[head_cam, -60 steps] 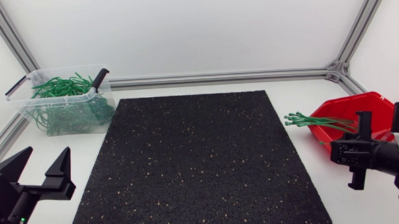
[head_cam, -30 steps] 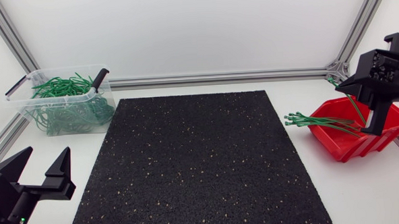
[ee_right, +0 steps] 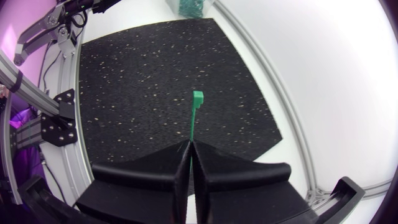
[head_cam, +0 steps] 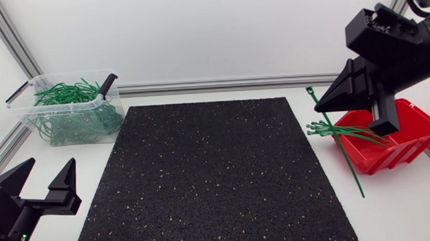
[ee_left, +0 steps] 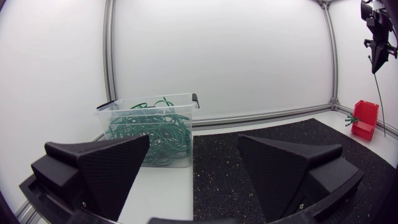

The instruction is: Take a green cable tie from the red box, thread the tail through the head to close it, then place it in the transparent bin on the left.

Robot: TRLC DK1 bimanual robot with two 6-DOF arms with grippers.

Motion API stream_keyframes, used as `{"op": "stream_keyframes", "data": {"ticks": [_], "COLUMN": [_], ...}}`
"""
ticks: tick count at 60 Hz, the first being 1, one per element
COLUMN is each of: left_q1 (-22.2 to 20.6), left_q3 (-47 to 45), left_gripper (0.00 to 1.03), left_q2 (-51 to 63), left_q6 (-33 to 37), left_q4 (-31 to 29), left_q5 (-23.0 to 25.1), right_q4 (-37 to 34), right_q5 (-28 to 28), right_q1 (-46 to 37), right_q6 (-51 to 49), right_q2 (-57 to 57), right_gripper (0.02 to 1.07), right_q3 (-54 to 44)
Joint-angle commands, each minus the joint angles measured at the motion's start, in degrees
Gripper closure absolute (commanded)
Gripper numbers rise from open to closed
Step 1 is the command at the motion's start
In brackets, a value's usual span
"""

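My right gripper (head_cam: 325, 101) hangs high above the mat's right edge, shut on one green cable tie (head_cam: 337, 143). The tie slants from its head above the fingers down to its tail over the table. In the right wrist view the tie (ee_right: 194, 115) sticks out ahead of the closed fingers (ee_right: 155, 171), head end foremost. The red box (head_cam: 401, 143) at the right holds several more ties (head_cam: 346, 129) poking over its rim. The transparent bin (head_cam: 69, 109) at the back left is full of green ties. My left gripper (head_cam: 43, 180) rests open and empty at the front left.
A black speckled mat (head_cam: 210, 171) covers the middle of the table. Aluminium frame rails (head_cam: 235, 83) run along the back and sides. In the left wrist view the bin (ee_left: 152, 127) stands ahead of the open fingers and the red box (ee_left: 364, 121) lies far across.
My right arm has risen from low beside the red box to high above it, drawing one green tie out and toward the mat. The left arm has not moved.
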Motion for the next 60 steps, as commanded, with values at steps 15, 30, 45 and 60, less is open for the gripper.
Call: {"op": "stream_keyframes", "data": {"ticks": [15, 30, 45, 60], "left_q1": [0.1, 0.3, 1.2, 8.9], "left_q3": [-2.4, -1.3, 6.6, 19.1], "left_gripper": [0.04, 0.05, 0.04, 0.04], "left_q2": [-0.5, 0.0, 12.4, 30.3], "left_q6": [-1.3, -1.4, -4.1, -6.8], "left_q4": [-0.4, 0.2, -0.6, -4.8], "left_q5": [-0.1, -0.1, 5.0, 24.9], "right_q4": [-2.4, 3.6, 14.1, 23.4], "right_q5": [-9.5, -19.1, -27.7, -29.9], "right_q1": [13.4, 15.9, 18.5, 18.2], "right_q6": [14.3, 20.7, 29.3, 35.8], "right_q2": [5.6, 10.6, 13.2, 14.4], "right_gripper": [1.01, 1.01, 1.01, 1.01], "right_q3": [-1.9, -3.8, -8.3, -10.8]}}
